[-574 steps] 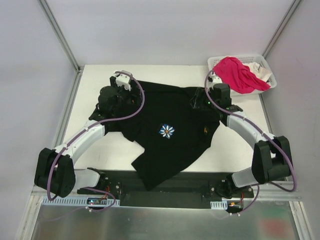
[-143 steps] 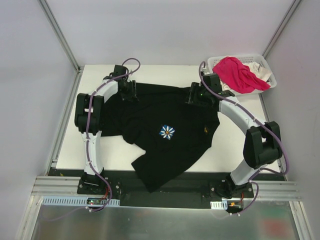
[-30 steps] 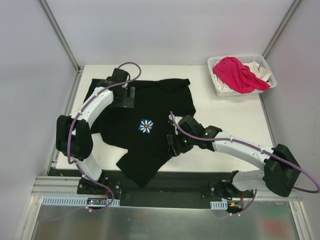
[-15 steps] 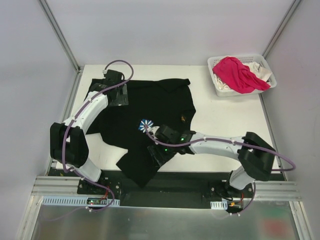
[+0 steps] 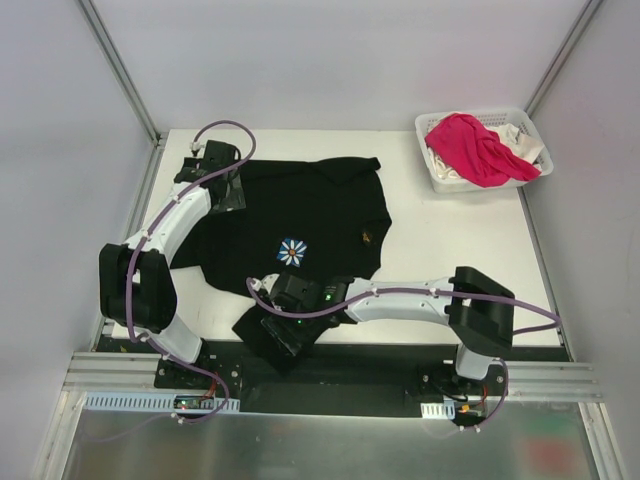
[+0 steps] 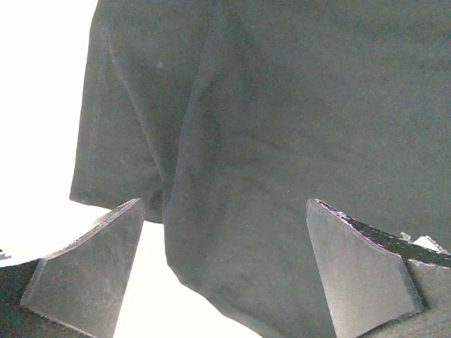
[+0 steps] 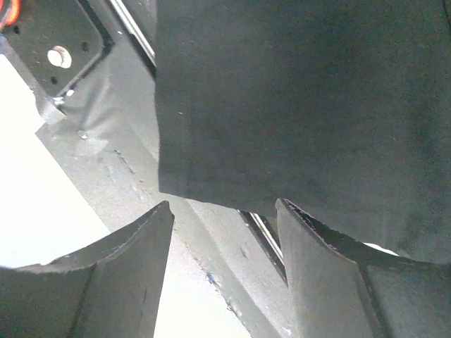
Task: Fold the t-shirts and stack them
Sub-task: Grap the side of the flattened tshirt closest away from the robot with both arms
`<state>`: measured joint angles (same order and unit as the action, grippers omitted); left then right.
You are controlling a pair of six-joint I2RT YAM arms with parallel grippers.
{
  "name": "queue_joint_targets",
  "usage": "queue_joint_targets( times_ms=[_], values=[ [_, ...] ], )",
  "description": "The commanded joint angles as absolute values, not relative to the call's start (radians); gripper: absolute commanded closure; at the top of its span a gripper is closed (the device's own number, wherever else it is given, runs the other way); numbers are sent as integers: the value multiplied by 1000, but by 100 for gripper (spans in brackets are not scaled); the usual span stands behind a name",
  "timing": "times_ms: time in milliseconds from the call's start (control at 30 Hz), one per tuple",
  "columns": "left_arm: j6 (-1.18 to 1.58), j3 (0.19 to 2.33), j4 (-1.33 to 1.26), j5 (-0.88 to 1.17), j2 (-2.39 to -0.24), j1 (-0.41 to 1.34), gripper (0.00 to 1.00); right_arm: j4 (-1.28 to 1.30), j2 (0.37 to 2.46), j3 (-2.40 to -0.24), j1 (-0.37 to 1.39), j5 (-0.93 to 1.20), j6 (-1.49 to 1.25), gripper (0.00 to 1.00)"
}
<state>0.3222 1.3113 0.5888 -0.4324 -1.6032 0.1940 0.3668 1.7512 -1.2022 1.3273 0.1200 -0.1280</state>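
while the left gripper [image 6: 224, 208] hangs over the far left corner of the worktop [image 5: 460, 235], its jaws stand wide apart with nothing between them. below it lies a bottom corner of the black shirt [image 5: 330, 205], creased into a soft ridge, with the shirt's bottom hem just beside the left finger.

a little to the right and at the near edge, the right gripper [image 7: 224, 205] reaches across from its own side. its jaws are also open and empty, held over the end of one of the shirt's sleeves where the cloth runs off the worktop and onto the black rail [image 5: 385, 365].

between the two the black shirt lies spread out but askew, daisy print [image 5: 292, 251] facing up, collar toward the right.

this is thin, limp cloth, light to lift. it will sag and drag rather than keep a shape, so one pinch point would probably bunch it. the likeliest holds are the doubled hems: the bottom corner on the left, the sleeve edge on the right. a shallow pinch there should gather one layer without catching the rail.

far to the right, well apart from all this, the white basket [image 5: 447, 180] holds the pink shirt [image 5: 475, 145] heaped over the white shirt [image 5: 517, 140]. neither is folded yet.
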Motion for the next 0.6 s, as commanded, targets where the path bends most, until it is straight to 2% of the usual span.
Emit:
queue_joint_targets(
  times_ms=[0, 267, 567],
  values=[
    [334, 1292, 609, -460, -1591, 181, 2, 394, 1697, -1160, 1335, 71, -123, 37],
    [350, 1290, 600, -454, -1586, 183, 3, 282, 1674, -1017, 1345, 203, -179, 36],
    [350, 1296, 580, -445, -1600, 183, 3, 469, 1822, -1262, 1416, 131, -127, 36]
  ],
)
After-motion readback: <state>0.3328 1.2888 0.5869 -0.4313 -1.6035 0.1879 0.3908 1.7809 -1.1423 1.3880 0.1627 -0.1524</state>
